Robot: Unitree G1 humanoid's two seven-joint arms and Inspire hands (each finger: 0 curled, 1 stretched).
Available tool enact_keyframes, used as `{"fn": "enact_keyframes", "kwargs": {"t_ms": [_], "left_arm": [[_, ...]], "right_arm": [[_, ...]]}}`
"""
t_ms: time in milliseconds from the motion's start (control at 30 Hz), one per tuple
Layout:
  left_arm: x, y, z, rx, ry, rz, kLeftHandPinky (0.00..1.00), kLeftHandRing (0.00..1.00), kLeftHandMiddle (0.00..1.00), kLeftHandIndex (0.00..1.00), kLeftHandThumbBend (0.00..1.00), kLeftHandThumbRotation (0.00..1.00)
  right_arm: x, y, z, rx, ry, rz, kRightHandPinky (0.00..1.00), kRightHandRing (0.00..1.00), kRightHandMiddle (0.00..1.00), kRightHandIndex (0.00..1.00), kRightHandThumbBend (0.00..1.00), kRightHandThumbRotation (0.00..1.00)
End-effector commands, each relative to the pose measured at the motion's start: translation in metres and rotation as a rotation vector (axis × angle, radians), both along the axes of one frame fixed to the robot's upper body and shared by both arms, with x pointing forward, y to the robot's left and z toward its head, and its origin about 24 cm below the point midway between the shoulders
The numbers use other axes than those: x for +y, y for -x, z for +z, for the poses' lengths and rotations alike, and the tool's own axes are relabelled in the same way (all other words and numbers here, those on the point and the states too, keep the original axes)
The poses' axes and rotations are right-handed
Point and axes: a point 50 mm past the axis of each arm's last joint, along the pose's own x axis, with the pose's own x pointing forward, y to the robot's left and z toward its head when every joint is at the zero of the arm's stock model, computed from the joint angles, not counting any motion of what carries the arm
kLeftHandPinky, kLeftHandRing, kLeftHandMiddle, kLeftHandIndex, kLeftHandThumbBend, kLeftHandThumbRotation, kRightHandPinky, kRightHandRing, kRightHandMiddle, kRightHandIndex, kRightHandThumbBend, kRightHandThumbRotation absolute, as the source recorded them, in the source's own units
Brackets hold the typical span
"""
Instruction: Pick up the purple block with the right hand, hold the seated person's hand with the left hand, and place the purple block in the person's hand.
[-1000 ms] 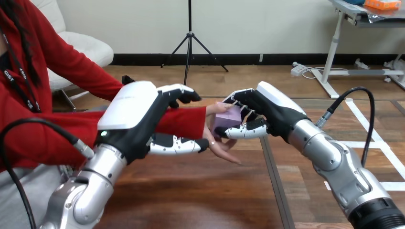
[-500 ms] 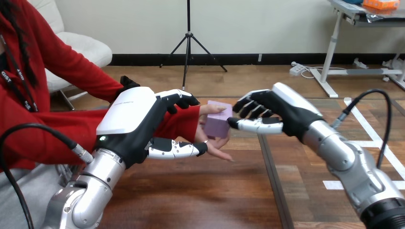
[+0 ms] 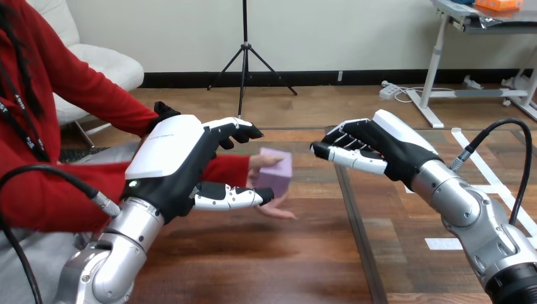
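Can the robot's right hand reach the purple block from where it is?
Probably yes. The right hand hangs open to the right of the purple block, nothing between them. The block lies in the person's hand, its right face uncovered; the left hand is open and empty on the other side.

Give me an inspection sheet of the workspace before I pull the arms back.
Surface: wooden table, a seam running down it.
Job's things: block lies in the person's hand, above the table.
Clutter: nothing seen.
Hands: left hand open and empty, the person's arm passing beyond it; right hand open, apart from the block, to its right.
Cables: nothing seen lying on the table.
Surroundings: person seated at the view's left.
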Motion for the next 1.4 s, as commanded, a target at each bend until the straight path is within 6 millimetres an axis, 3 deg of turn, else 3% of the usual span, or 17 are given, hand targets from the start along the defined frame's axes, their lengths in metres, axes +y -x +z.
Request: {"fn": "enact_keyframes", "kwargs": {"t_ms": [0, 833, 1100, 1367], "left_arm": [[0.005, -0.001, 0.016, -0.072, 0.009, 0.010, 0.61, 0.71, 0.74, 0.74, 0.77, 0.45], [0.008, 0.007, 0.011, -0.092, 0.086, 0.027, 0.60, 0.70, 0.74, 0.74, 0.77, 0.43], [0.012, 0.020, 0.001, -0.106, 0.270, 0.050, 0.62, 0.72, 0.77, 0.75, 0.77, 0.45], [0.017, 0.032, -0.012, -0.102, 0.598, -0.015, 0.67, 0.77, 0.80, 0.77, 0.76, 0.54]], "right_arm": [[0.009, -0.013, 0.031, -0.115, -0.035, 0.025, 0.65, 0.67, 0.68, 0.67, 0.82, 1.00], [0.004, -0.006, 0.029, -0.097, -0.097, 0.009, 0.63, 0.68, 0.69, 0.69, 0.87, 1.00], [-0.002, 0.011, 0.027, -0.111, -0.216, 0.005, 0.66, 0.69, 0.70, 0.71, 0.86, 1.00], [-0.004, 0.043, 0.024, -0.132, -0.466, -0.003, 0.64, 0.73, 0.74, 0.76, 0.87, 1.00]]}}
